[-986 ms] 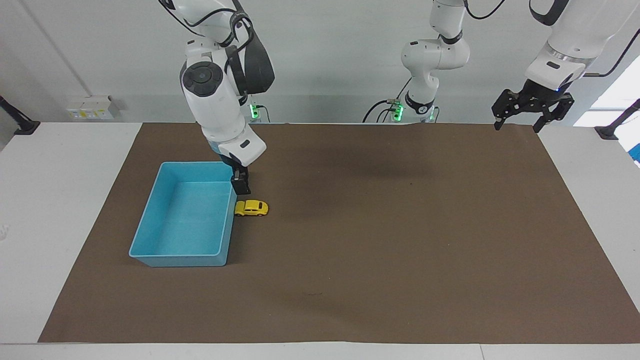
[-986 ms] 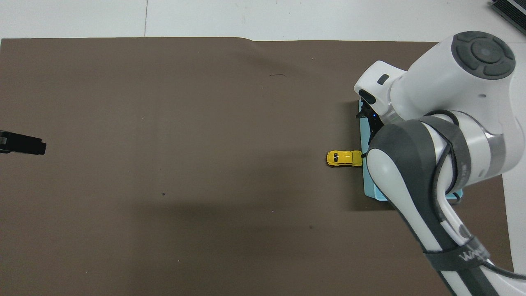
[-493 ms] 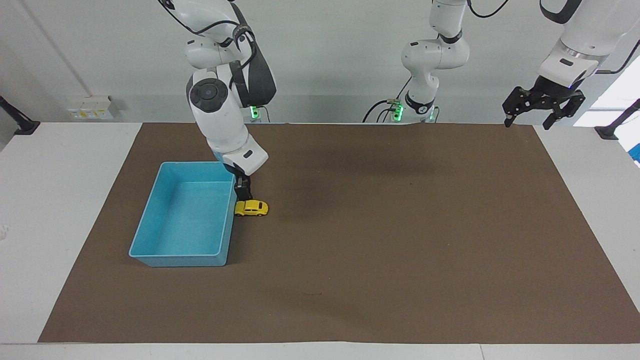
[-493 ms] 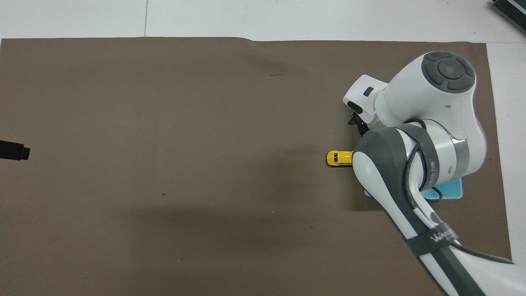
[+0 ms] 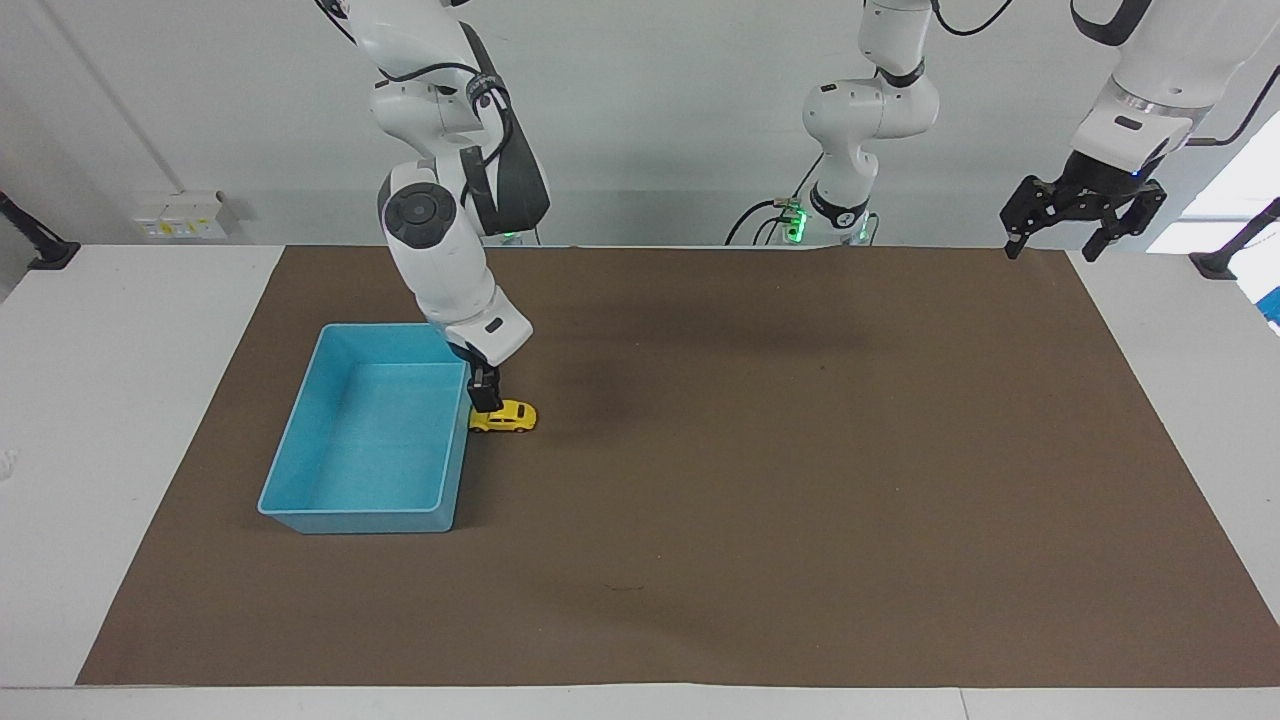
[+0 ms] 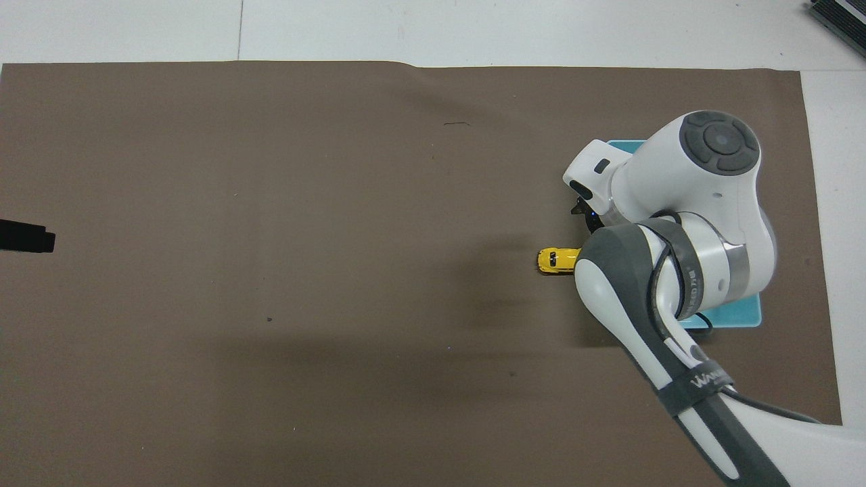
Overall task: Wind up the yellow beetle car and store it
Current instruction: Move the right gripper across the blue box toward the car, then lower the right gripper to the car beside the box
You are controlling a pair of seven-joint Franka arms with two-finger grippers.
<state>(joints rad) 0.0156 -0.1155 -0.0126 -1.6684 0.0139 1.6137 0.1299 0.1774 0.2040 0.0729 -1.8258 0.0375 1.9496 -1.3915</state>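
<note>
The yellow beetle car sits on the brown mat, its one end almost touching the blue tray's long wall. My right gripper points straight down, its tips still well above the car's tray-side end. It looks open, and the car rests on the mat, not lifted. In the overhead view the right arm covers that gripper, most of the tray and the car's tray-side end. My left gripper hangs open and empty over the mat's corner at the left arm's end; the left arm waits.
The blue tray holds nothing. A brown mat covers most of the white table. The left gripper's dark tip shows at the overhead view's edge.
My right gripper has come down above the car's tray-side end. The left gripper has drifted a little outward. The car has not moved.
</note>
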